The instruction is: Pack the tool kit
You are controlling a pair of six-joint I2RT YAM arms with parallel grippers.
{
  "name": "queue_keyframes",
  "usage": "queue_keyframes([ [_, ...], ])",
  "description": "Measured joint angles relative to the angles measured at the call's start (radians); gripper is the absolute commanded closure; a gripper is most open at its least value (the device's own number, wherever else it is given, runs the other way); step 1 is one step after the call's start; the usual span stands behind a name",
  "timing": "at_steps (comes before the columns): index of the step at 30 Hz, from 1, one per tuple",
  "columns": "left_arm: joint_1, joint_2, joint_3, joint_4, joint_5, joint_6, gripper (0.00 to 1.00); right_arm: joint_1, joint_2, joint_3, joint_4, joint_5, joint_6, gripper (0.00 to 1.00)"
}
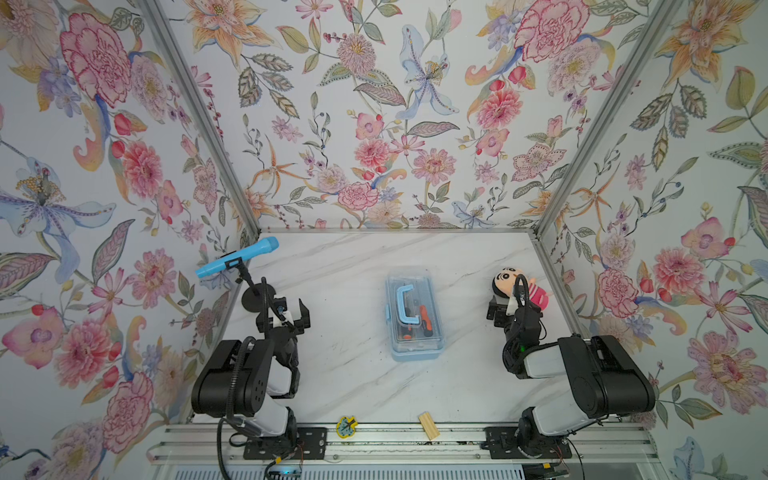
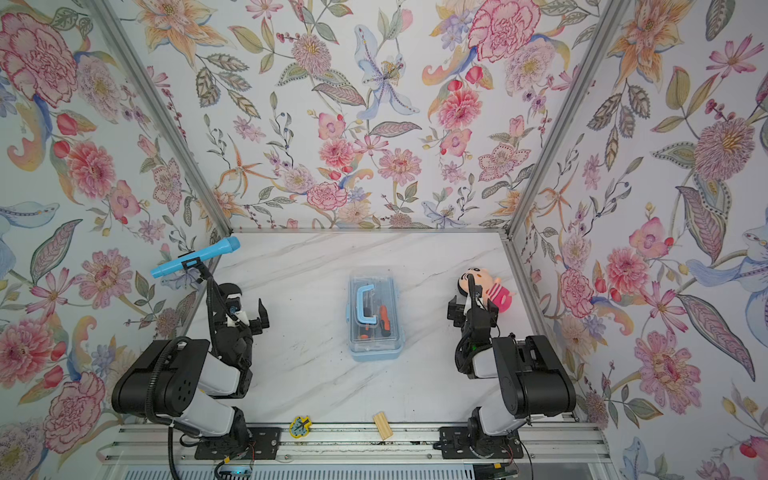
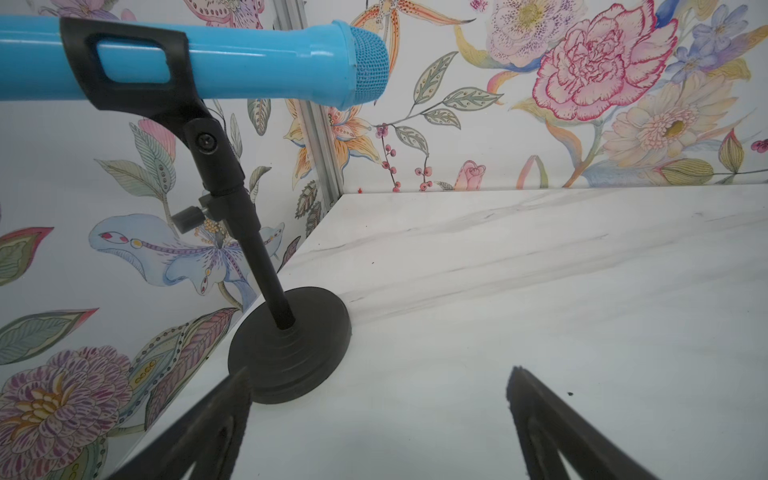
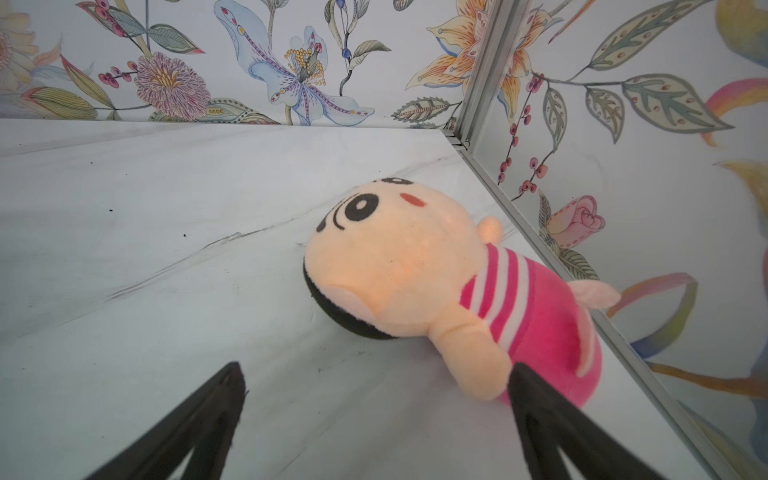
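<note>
Left gripper (image 3: 380, 374) wide open, empty, just beside one black stand (image 3: 286, 353) with one blue microphone (image 3: 249, 54), far left. Right gripper (image 4: 376, 370) wide open, empty, just beside one plush doll (image 4: 415, 270) by right wall. One tool box (image 1: 413, 316), lid closed, mid-table between both arms. One wooden block (image 1: 429, 425) at near rail. White marble table (image 1: 345, 257), floral walls (image 1: 374, 124).
</note>
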Motion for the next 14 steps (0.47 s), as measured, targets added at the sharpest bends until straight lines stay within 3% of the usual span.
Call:
queue_keyframes([
  [14,-0.015,0.010,0.063,-0.023,0.003,0.005,0.01,-0.056,0.000,0.031,-0.031,-0.179,0.010,0.01],
])
